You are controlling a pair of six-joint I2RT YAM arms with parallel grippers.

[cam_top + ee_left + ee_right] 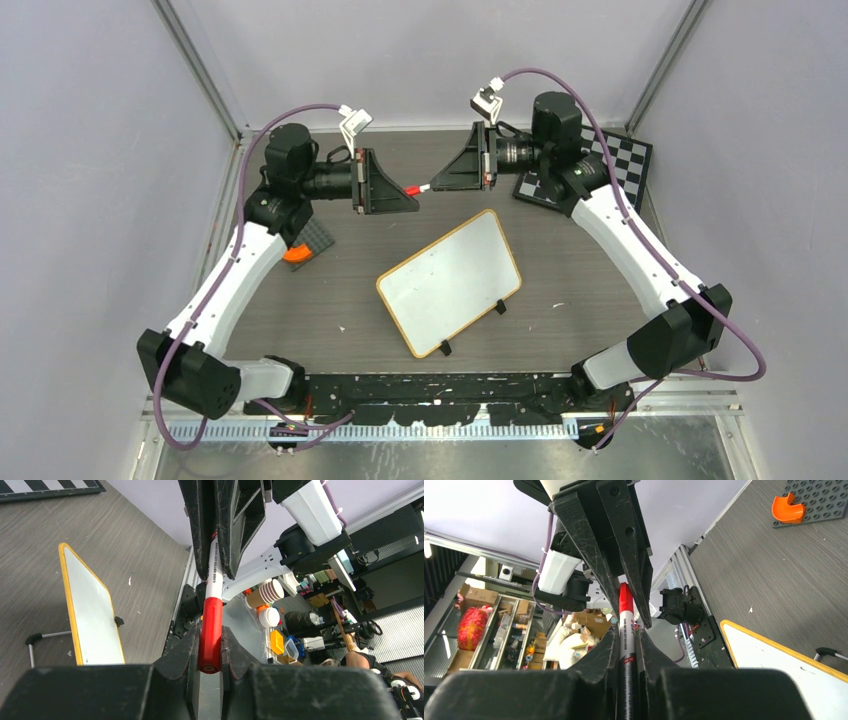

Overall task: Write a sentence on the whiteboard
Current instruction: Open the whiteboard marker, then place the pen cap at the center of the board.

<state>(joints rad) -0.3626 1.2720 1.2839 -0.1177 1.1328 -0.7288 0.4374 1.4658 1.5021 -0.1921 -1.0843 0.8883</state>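
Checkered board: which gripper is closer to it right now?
Right. The right gripper is just inward of the checkered board, gripping the marker by its barrel; the left gripper, on the red cap, is beyond that, farther away.

From above, most of the marker (417,188) lies hidden between the fingers of the left gripper (398,192) and right gripper (445,180). Its barrel print is too small to read. The right wrist picture's edge cuts off the whiteboard (774,655), whose faint specks may be marks or dirt.
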